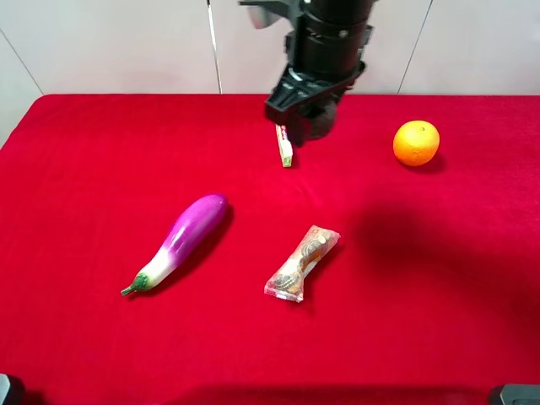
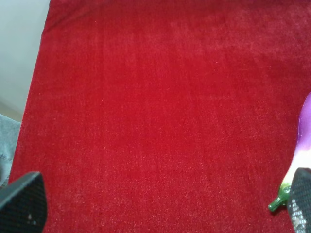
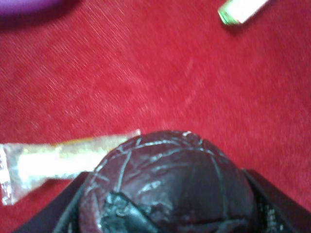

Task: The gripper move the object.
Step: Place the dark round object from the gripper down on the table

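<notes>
The right gripper is clamped on the ball, which is held between both fingers over the cloth, behind the packet. The left gripper is spread wide and nothing is held. An eggplant is seen left of the packet, an orange behind it to the right.

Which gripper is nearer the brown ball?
Right. The right gripper holds the brown ball between its fingers; the left gripper is apart from it, over by the eggplant's stem end.
</notes>
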Motion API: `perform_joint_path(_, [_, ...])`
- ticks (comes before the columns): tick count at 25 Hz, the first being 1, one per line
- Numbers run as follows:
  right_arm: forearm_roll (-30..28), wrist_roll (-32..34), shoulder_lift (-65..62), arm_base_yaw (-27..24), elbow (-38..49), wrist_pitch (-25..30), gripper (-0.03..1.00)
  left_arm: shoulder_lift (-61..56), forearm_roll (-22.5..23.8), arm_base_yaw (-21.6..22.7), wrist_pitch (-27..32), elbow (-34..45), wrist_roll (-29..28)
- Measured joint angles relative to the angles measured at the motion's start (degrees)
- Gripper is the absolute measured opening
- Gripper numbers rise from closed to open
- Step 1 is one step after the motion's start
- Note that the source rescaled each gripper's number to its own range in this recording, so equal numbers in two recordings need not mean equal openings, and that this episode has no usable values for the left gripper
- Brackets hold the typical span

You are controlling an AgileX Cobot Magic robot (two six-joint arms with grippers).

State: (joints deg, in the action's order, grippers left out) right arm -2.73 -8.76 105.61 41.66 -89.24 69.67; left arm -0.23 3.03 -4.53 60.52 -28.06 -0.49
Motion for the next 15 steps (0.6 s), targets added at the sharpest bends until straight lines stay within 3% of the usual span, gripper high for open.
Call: perform_joint_path(15, [0.3, 0.6, -11.1, -11.6, 16.8, -6.9, 0.00, 0.0, 0.0, 0.0, 0.0, 0.0, 0.0])
